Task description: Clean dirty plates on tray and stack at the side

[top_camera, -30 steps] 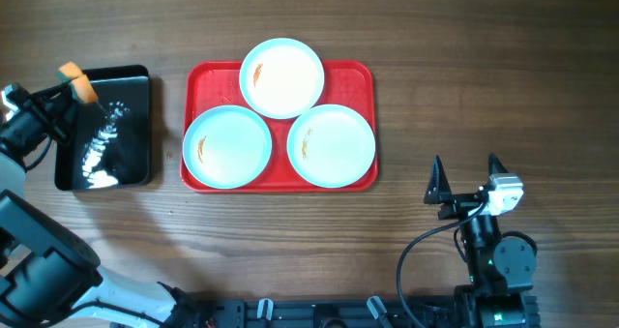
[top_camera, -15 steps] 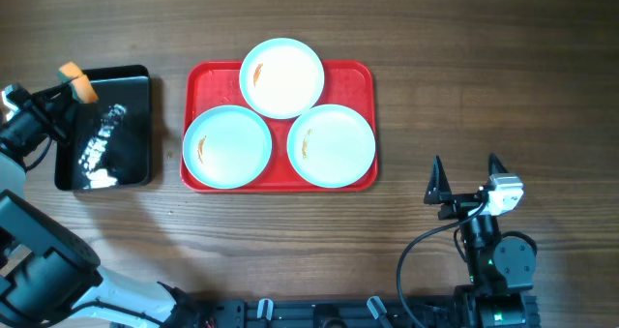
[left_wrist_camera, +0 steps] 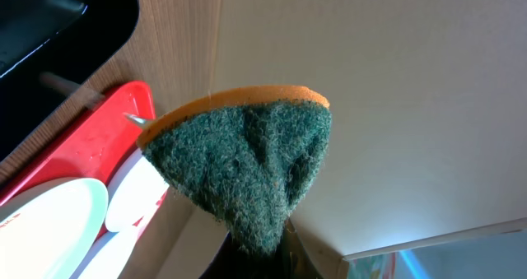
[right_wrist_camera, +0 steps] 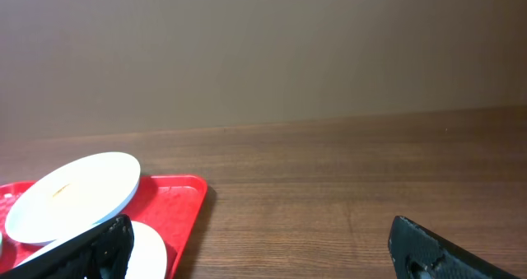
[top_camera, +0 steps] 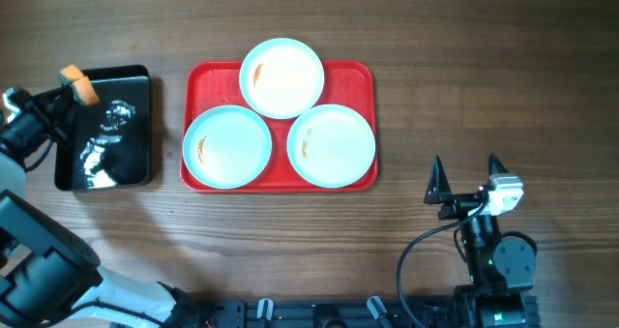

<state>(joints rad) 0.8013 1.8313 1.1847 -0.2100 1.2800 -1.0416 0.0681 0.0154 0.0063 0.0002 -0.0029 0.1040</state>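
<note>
The table [top_camera: 484, 67] is matt wood with a streaked brown grain. The tray [top_camera: 353, 81] is smooth red plastic with a soft sheen. Its three plates, at twelve [top_camera: 281, 81], seven [top_camera: 227, 149] and five o'clock [top_camera: 332, 146], look smooth and faintly glossy. At nine o'clock of it, the black tray [top_camera: 135, 125] is highly glossy, with white glare. The sponge [left_wrist_camera: 247, 160] has an orange foam back and a rough green fibrous face. The fingers [top_camera: 435, 183] of the right gripper [top_camera: 465, 162] look like matt black plastic.

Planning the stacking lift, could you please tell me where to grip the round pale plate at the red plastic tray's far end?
Probably the far rim of that round pale plate, pinched from the far side: it overhangs the red plastic tray, whereas its near edge lies over two neighbouring plates.
</note>
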